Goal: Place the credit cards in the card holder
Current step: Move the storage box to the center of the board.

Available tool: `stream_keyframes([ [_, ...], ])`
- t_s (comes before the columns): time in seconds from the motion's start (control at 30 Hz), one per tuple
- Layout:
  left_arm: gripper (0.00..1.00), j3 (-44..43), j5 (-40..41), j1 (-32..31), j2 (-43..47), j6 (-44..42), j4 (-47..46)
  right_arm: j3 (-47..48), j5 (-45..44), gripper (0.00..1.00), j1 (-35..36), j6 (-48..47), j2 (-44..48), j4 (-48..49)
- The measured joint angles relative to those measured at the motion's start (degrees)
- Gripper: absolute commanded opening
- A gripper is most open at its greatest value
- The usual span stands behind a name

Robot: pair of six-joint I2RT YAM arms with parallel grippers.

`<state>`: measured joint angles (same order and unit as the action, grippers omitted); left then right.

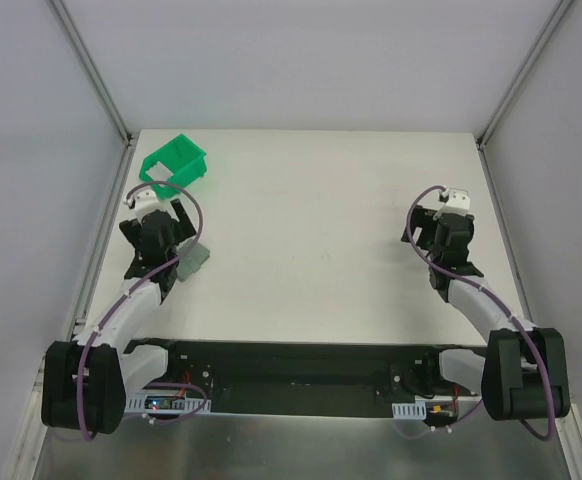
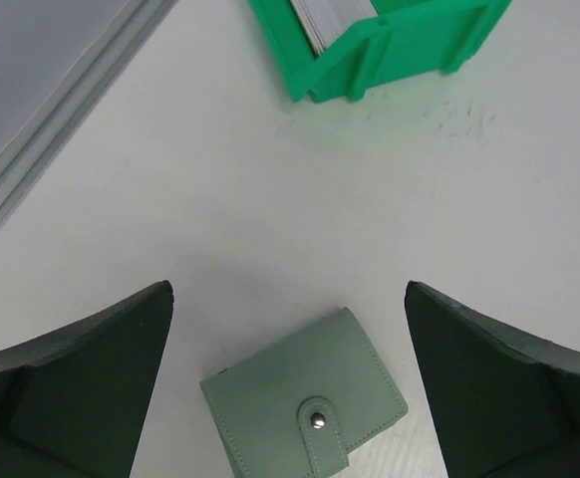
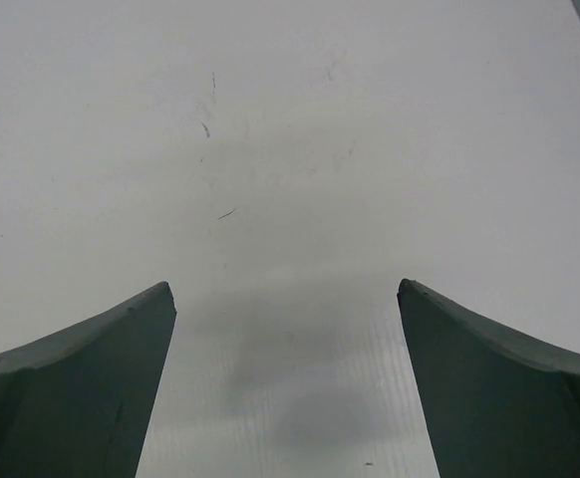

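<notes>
The green plastic bin [image 1: 174,163] sits at the far left corner of the white bench [image 1: 311,230]. In the left wrist view a stack of thin pale grey credit cards [image 2: 335,22] stands on edge inside it, against the bin's wall.

The card holder [image 2: 305,408] lies flat on the bench on the near side of the bin, apart from it, with bare bench between the two. It is a grey-green wallet, folded shut, with its strap and metal snap button facing up. From above it shows as a small grey-green patch [image 1: 196,261], nearer to the arm bases than the bin and slightly to the bin's right.

The left pincer [image 2: 288,299] is released, its two dark fingers spread wide. It hangs over the bench on the near side of the bin; the card holder lies well below the fingers, off to their right, touching neither.

The right pincer [image 3: 285,294] is also released, jaws wide, grasping nothing. It is well apart from the bin, over the right side of the bench, with only scuffed white surface beneath it.
</notes>
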<state>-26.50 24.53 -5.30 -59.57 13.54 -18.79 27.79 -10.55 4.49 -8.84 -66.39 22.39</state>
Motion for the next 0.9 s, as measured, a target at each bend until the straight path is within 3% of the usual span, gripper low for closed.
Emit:
stream_keyframes([
  [0.23,0.99,-6.6,4.8,0.0,0.1,3.3,8.1,0.8,6.0,0.96,0.0,4.9,3.9,-5.2],
  [0.6,0.99,-10.3,-1.5,0.1,4.8,9.5,17.2,11.2,13.6,0.96,0.0,7.2,2.9,-21.4],
  [0.9,0.99,-27.4,-14.4,0.5,-11.6,2.8,17.6,14.4,26.6,0.96,0.0,5.8,3.7,-30.4],
])
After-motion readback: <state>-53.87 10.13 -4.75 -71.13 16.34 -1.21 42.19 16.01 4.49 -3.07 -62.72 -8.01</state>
